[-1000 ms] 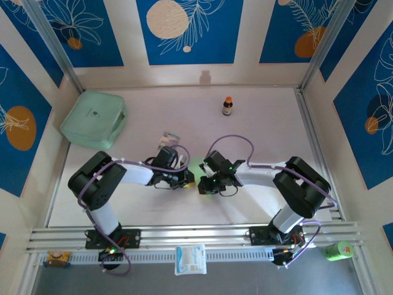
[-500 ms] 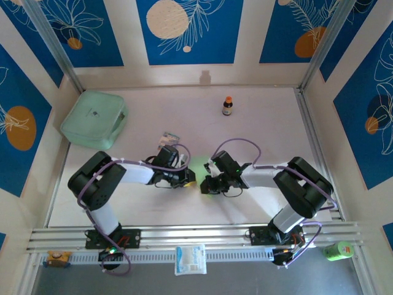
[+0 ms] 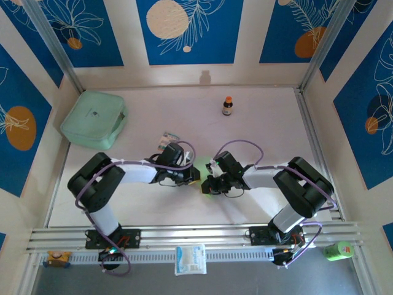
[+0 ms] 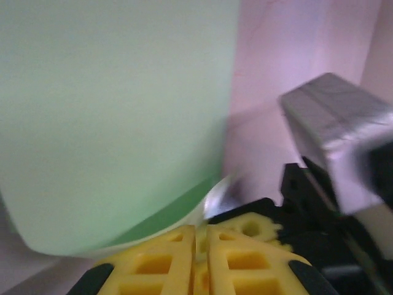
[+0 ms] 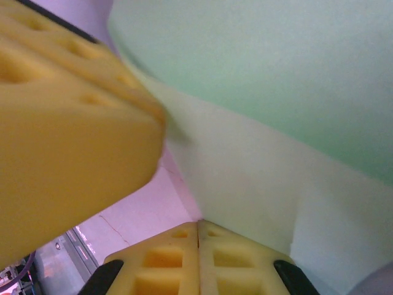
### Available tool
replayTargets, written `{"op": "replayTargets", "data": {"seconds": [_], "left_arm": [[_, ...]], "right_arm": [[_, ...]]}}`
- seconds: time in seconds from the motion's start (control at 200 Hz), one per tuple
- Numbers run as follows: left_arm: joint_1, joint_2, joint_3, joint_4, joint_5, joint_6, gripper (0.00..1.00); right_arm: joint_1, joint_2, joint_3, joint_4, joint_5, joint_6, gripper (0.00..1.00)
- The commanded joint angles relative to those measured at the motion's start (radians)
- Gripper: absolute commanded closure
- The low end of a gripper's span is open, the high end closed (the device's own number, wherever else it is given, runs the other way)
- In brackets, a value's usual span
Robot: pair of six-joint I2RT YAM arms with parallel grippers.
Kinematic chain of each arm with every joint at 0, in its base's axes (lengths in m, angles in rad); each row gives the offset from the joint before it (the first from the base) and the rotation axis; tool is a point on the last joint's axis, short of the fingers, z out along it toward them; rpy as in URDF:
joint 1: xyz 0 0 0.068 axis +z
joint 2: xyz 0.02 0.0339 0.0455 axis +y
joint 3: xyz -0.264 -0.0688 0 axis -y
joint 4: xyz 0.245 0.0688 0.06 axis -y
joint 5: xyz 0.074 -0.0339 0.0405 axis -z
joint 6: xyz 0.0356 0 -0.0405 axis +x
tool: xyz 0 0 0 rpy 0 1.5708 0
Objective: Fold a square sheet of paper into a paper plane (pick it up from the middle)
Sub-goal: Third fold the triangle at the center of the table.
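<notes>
The square sheet of paper (image 4: 110, 123) is pale lime green and hangs curved between my two grippers above the middle of the table. In the left wrist view it fills the upper left, and my left gripper (image 4: 201, 236) is closing with a thin edge of the sheet at its yellow pads. In the right wrist view the sheet (image 5: 264, 178) runs down into my right gripper (image 5: 198, 230), which is shut on its lower edge. The left gripper's yellow finger (image 5: 61, 123) looms close beside it. From above, the left gripper (image 3: 195, 177) and right gripper (image 3: 206, 184) almost touch. A paper plane is out of view.
A mint-green plastic box (image 3: 94, 118) sits at the back left. A small striped packet (image 3: 167, 139) lies just behind the left arm. A little brown bottle (image 3: 228, 106) stands at the back centre. A white packet (image 3: 190, 258) and a green can (image 3: 339, 250) lie near the front rail.
My left gripper has shifted a little right and back, closing the gap to the right gripper. The right wrist has turned slightly. The right gripper is shut on the sheet; the left is still closing.
</notes>
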Motion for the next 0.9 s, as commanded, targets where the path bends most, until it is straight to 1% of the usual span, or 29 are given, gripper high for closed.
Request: {"op": "replayTargets", "data": {"seconds": [0.0, 0.135, 0.39, 0.53, 0.72, 0.895], "left_arm": [[-0.004, 0.05, 0.026, -0.046, -0.027, 0.018, 0.86], [-0.003, 0.085, 0.04, -0.099, -0.061, 0.027, 0.88], [-0.002, 0.097, 0.059, -0.192, -0.098, 0.063, 0.91], [0.0, 0.104, 0.063, -0.201, -0.099, 0.067, 0.91], [0.001, 0.109, 0.066, -0.203, -0.098, 0.067, 0.92], [0.001, 0.11, 0.069, -0.202, -0.091, 0.071, 0.92]], "right_arm": [[-0.006, 0.008, -0.022, -0.022, -0.009, 0.009, 0.93], [-0.007, 0.001, -0.018, -0.036, -0.006, 0.002, 0.93], [-0.01, -0.046, -0.019, -0.099, 0.01, -0.027, 0.92], [-0.01, -0.079, -0.028, -0.144, 0.025, -0.041, 0.92], [-0.01, -0.123, -0.074, -0.149, 0.03, -0.026, 0.92], [-0.01, -0.173, -0.082, -0.188, 0.077, -0.015, 0.92]]}}
